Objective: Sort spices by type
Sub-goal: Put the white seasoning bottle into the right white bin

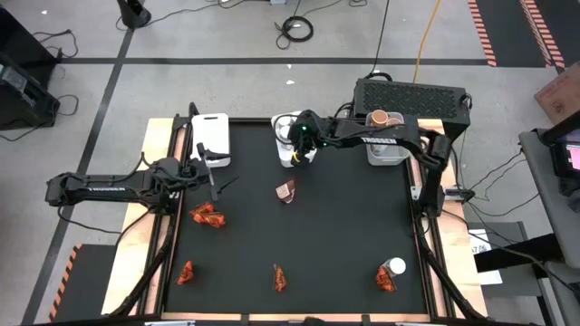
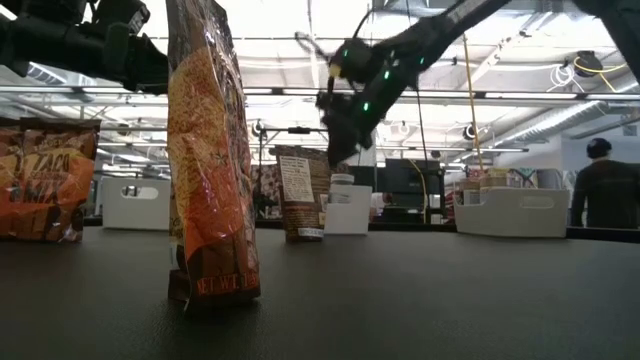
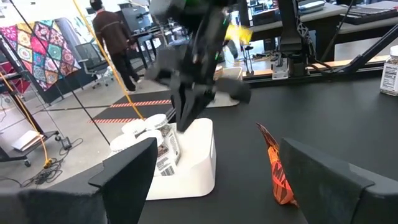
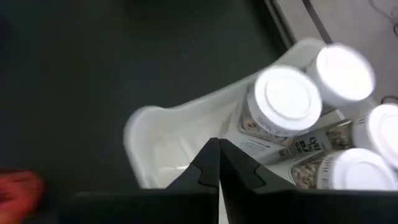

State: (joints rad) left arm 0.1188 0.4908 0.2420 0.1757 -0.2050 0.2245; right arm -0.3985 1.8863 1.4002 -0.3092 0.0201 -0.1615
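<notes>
Right end effector [image 4: 217, 163] hovers over middle bin [image 4: 161, 140] of jars [image 4: 284, 99], fingers together, empty. Sachets [image 1: 207, 215] scattered on counter [image 1: 335, 235]: light, crinkly, pinch top edge. Left end effector [image 3: 217, 168] apart.

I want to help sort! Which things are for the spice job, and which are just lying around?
Job: red-orange sachets, white-lidded jars, tan-topped tubs, white bins, right gripper over jar bin, left gripper by left bin.
Lying about: black box, floor cables.

Bright ceiling strip lights [image 2: 300, 92] glare behind the silhouetted arm. Jar lids [image 4: 284, 93] in the middle bin [image 4: 163, 138] blur, overexposed.
</notes>
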